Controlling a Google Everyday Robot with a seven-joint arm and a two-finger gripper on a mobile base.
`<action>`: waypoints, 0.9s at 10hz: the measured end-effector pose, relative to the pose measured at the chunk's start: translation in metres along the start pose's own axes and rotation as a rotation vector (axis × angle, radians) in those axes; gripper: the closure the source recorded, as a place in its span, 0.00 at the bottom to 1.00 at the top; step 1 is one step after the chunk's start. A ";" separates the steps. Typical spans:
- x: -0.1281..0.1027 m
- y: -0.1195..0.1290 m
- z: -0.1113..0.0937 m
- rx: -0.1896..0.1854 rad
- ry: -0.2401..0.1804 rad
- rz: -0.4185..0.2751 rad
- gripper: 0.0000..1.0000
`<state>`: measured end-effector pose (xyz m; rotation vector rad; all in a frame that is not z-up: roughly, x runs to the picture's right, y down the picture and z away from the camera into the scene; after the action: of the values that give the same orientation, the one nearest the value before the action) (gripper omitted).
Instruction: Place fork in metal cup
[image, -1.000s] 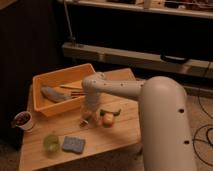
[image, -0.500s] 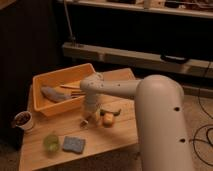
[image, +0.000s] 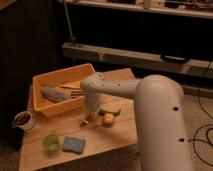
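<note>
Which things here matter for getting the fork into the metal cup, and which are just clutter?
For the job: metal cup, by the end effector, which hangs low over the table beside the yellow bin; the fork I cannot make out.
Just lying about: white cup, green cup, blue sponge, yellow block.

The small metal cup (image: 84, 121) sits on the table (image: 117, 136), just beside the lowered jaws.

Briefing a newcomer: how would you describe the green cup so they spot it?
On the wooden table, look in front of the orange bin. The green cup stands beside the blue sponge, nearer us than the gripper by the bin; unlike the white cup, it is green.
</note>
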<state>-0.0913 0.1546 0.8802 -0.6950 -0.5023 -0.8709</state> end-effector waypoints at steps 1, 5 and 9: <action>0.000 0.001 0.002 -0.008 -0.003 -0.004 0.59; -0.001 0.004 0.004 -0.019 -0.011 -0.004 0.61; -0.003 0.004 -0.001 -0.016 -0.012 -0.009 0.96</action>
<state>-0.0894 0.1572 0.8761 -0.7131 -0.5097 -0.8805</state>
